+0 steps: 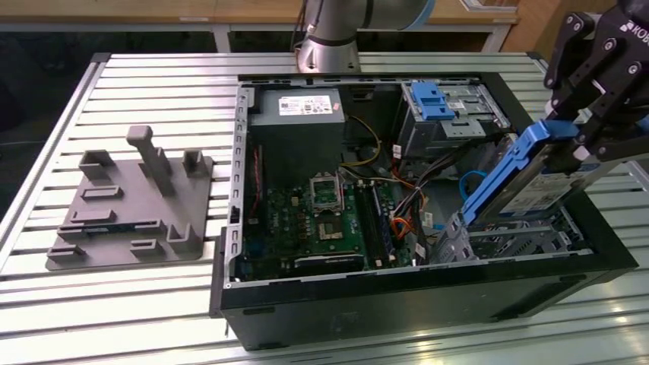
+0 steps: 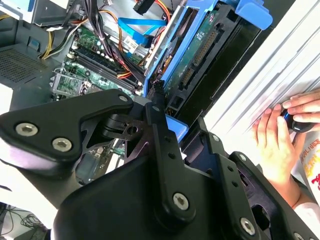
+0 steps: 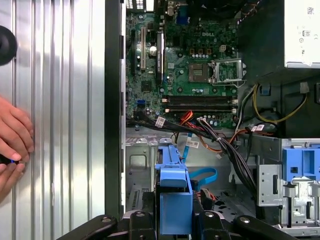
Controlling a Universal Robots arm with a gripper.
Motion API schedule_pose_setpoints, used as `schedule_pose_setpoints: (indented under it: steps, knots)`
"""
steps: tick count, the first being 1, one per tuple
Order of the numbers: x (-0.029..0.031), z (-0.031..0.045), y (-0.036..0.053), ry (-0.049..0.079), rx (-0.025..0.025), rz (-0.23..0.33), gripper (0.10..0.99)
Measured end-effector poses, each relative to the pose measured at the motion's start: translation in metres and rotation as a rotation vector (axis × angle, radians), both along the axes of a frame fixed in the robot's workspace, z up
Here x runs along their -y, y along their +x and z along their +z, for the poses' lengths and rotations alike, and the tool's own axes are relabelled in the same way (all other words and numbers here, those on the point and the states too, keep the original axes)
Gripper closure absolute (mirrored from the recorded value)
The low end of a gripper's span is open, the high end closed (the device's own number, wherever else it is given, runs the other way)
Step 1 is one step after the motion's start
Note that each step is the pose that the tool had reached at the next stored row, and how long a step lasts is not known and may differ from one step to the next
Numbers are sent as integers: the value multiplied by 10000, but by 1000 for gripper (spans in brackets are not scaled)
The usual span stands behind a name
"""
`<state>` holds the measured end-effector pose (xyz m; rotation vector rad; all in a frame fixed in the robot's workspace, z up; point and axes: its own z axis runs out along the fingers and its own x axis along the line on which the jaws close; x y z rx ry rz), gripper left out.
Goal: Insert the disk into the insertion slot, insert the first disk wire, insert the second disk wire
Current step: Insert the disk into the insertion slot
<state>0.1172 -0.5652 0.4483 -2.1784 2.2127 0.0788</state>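
A long ribbed silver metal table (image 1: 152, 84) carries everything here. On it, towards the exterior view's right, lies a big black computer case (image 1: 406, 293), side panel off and its insides open to the ceiling. At the exterior view's left, well apart from the case, sits a grey plastic fixture plate (image 1: 121, 220) with upright posts and blocks.

Inside the case a green motherboard (image 1: 304, 220) covers the floor. A taller grey metal bay (image 1: 446, 106) with a blue latch stands at the far corner. Nearer the front wall is the insertion slot (image 1: 517, 239), a boxy silver sheet-metal cage with perforated walls.

The arm's black gripper (image 1: 568, 141) hangs over that cage, its jaws clamped on the upper end of the disk (image 1: 527, 182), a flat silver hard drive in a bright blue plastic carrier with long rails. The disk is steeply tilted, its lower end down at the cage's top; whether it has entered I cannot tell. In the first wrist view the black fingers (image 3: 200, 220) flank the blue carrier.

In both wrist views a person's hand (image 3: 12, 135) rests on the table beside the case.
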Motion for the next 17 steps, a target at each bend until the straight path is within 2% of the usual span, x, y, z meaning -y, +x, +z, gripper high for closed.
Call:
schedule_pose_setpoints:
  steps: [17]
  knots:
    - [10,-110,0,1,-6,7,725]
